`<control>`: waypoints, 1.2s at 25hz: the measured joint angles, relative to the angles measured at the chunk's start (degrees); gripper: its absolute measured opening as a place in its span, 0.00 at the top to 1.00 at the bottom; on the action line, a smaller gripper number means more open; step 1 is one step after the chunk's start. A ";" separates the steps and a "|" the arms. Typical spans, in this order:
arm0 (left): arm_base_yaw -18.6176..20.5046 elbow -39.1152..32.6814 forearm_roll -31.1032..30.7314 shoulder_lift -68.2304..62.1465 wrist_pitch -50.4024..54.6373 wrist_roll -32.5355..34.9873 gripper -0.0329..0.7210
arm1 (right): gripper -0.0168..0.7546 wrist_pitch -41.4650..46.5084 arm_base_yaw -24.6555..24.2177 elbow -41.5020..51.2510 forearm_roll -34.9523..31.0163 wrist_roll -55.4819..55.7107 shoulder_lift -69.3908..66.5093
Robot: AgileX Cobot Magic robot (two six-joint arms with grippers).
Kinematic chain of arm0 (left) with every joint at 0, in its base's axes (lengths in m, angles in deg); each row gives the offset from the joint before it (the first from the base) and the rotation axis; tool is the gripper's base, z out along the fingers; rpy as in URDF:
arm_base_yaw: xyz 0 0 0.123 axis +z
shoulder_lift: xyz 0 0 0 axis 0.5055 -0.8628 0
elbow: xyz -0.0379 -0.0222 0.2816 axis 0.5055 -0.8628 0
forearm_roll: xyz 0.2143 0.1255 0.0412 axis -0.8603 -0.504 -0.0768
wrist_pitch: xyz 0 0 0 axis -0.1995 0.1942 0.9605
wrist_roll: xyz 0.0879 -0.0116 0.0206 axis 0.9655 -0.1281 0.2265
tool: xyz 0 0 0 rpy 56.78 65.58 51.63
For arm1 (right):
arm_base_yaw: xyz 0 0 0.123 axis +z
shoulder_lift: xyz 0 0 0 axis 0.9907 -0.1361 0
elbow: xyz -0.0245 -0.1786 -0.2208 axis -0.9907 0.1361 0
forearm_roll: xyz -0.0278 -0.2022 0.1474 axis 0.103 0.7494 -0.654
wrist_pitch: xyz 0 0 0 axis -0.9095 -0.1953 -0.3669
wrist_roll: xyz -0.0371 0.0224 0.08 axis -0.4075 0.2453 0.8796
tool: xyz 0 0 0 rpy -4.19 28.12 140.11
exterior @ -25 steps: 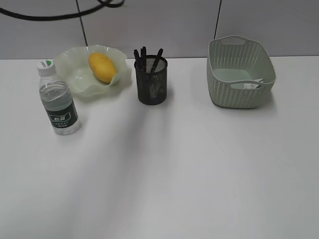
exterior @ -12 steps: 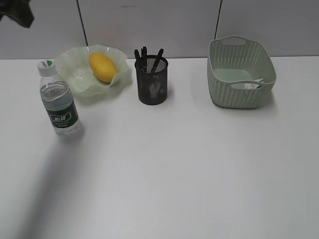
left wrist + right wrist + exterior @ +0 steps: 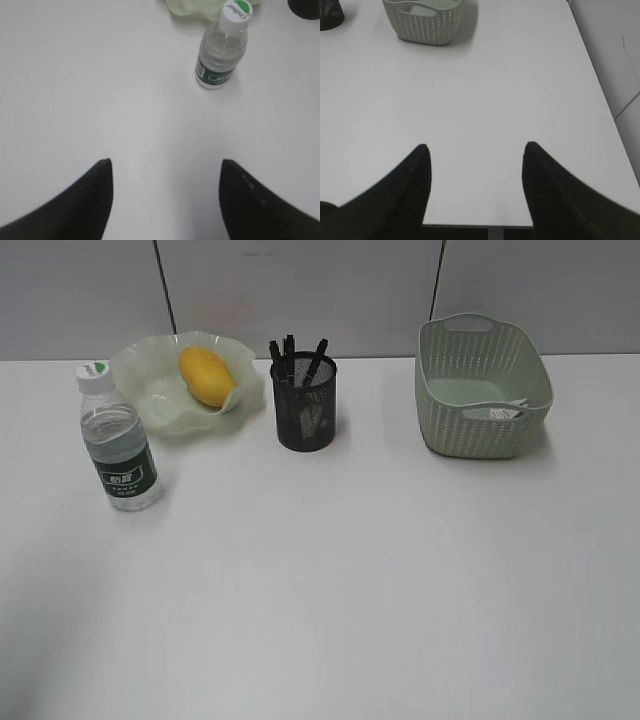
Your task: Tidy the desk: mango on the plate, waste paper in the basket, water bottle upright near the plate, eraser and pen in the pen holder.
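Hovering — L fingers (image 3: 165,170) wide apart, empty | R fingers (image 3: 476,155) same

The waste paper (image 3: 505,410) inside the basket (image 3: 482,430) shows only as a white scrap through the near handle cut-out; the near wall hides the rest. In the right wrist view the basket (image 3: 427,22) is cut by the top edge, and the pen holder (image 3: 330,14), left of the basket, is a dark corner cut by the frame.

Behind the pen holder's (image 3: 304,415) mesh, its contents blur together; only dark pen tops stand clear above its rim, and no eraser can be made out.

In the left wrist view the plate (image 3: 192,7), beyond the water bottle (image 3: 220,50), is cut by the top edge. The label print (image 3: 122,478) is too small to read.
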 joint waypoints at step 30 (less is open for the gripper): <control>0.17 -28.93 4.31 55.50 -0.22 -8.68 0.29 | 0.38 -0.41 0.00 0.02 0.64 0.64 0.08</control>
